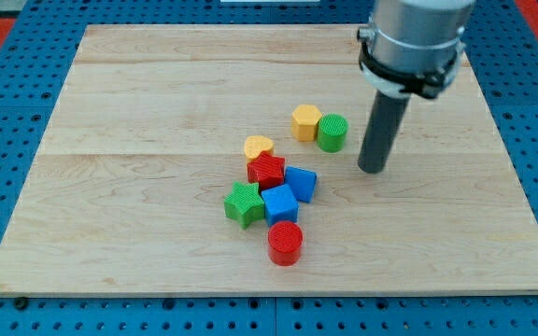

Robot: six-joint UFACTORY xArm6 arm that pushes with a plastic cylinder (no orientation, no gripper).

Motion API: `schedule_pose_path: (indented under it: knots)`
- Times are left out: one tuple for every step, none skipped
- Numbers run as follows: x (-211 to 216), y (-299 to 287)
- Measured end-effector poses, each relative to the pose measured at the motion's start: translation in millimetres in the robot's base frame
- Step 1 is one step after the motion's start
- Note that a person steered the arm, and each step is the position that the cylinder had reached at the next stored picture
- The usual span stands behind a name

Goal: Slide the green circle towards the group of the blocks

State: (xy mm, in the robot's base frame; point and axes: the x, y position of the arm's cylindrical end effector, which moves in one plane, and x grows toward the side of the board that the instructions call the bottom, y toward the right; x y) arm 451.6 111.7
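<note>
red circle [285,243] nearest, my tip [373,170] just right of green circle [332,133]

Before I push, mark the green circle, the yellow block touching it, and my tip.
green circle [332,132], camera view, on its ribbed top face.
yellow hexagon block [306,121], camera view, centre of its top face.
my tip [373,169], camera view, the rod's very end, right of the green circle.

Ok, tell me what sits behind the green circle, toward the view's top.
Nothing but bare board lies behind the green circle. The yellow hexagon touches its left side. My tip stands to its right, apart. The strip directly behind its base is hidden.
</note>
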Motion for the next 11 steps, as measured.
schedule_pose_path:
  knots:
    - [-28, -5]
    - [-51, -33]
    - [-72, -81]
    - [-78, -87]
    - [-110, -98]
    - [-120, -123]
    - [-101, -122]
    - [-110, -156]
    - [-69, -123]
    - [-36, -95]
    - [-36, -113]
